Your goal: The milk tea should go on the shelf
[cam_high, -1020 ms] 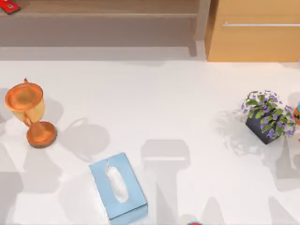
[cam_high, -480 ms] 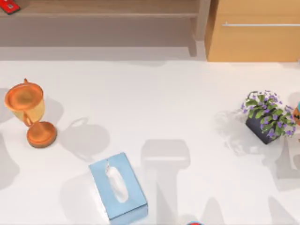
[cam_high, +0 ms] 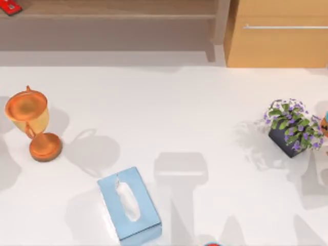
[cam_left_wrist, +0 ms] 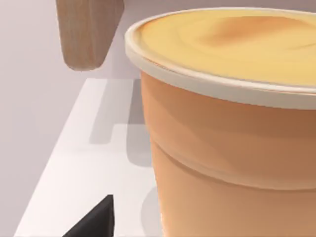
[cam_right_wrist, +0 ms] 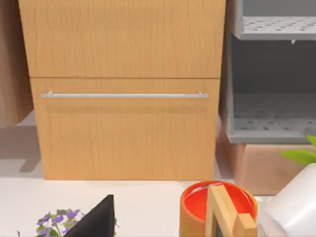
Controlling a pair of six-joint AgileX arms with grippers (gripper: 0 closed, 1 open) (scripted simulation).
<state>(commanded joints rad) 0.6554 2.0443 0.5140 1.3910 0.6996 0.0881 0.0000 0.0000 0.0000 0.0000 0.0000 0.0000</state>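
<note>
The milk tea (cam_left_wrist: 232, 123), an orange-tan cup with a cream lid, stands very close in front of my left wrist camera on the white table. One dark fingertip (cam_left_wrist: 96, 222) of my left gripper shows beside the cup, with a gap between them, so the gripper is open. A wood post of the shelf (cam_left_wrist: 89, 34) rises behind the cup. From above, the grey-brown shelf (cam_high: 102, 15) runs along the table's far left, with its upright post (cam_high: 220, 23). My right arm is parked facing the cabinet, with one dark fingertip (cam_right_wrist: 96, 222) showing, held wide.
A copper trophy (cam_high: 28, 120) stands at the left, a blue tissue box (cam_high: 129, 204) at the near middle and a purple flower pot (cam_high: 292, 128) at the right. The orange-tan cabinet (cam_high: 279, 36) stands far right. A red item (cam_high: 9, 6) lies on the shelf. A red-orange cup (cam_right_wrist: 217, 207) is near my right gripper.
The arm shadow at the table's left edge has shrunk and pulled toward the left. The trophy, tissue box and flower pot have not moved.
</note>
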